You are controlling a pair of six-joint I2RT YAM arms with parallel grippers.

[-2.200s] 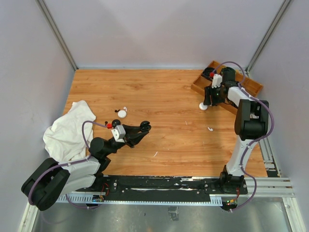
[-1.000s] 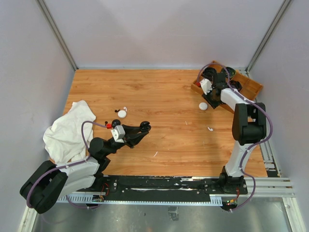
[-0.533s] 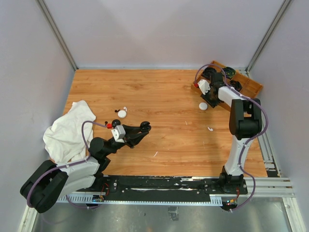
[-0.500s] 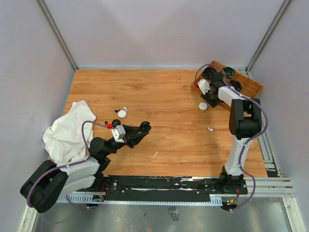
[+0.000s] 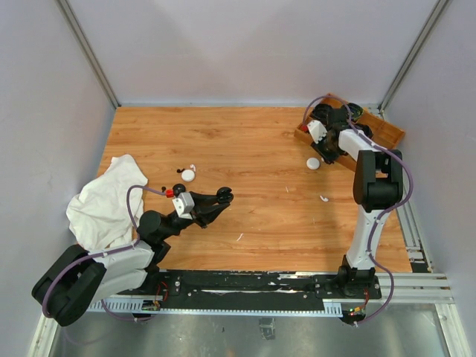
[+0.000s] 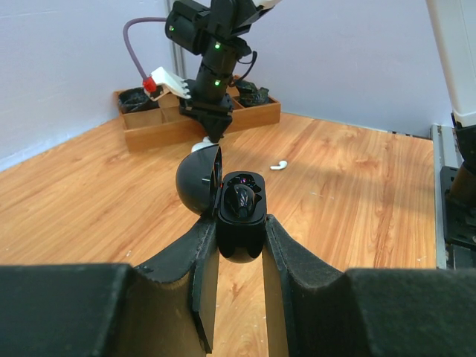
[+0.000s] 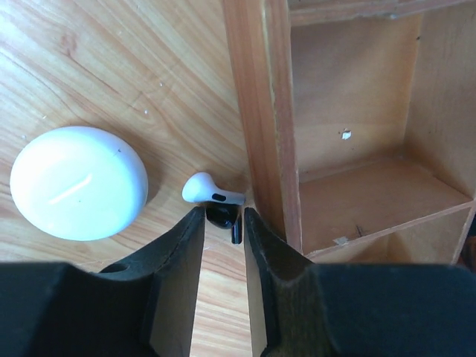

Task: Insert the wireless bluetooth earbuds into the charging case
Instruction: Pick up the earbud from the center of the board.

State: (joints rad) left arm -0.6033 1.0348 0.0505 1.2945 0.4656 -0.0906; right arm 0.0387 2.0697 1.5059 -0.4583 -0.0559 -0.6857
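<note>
My left gripper is shut on an open black charging case, held off the table with its lid swung left. One black earbud sits inside it. In the top view that gripper is near the table's middle front. My right gripper points down beside the wooden tray and is closing on a black earbud lying on the table. A white earbud lies just past the fingertips, touching the black one. In the top view the right gripper is at the tray's near edge.
A closed round white case lies left of the right gripper, also seen from above. The wooden tray stands hard against the right finger. Another white earbud, a white case and a crumpled white cloth lie on the table.
The right gripper's wrist has shifted slightly at the tray's edge and its jaws have narrowed onto the black earbud. The left arm and its case have not moved.
</note>
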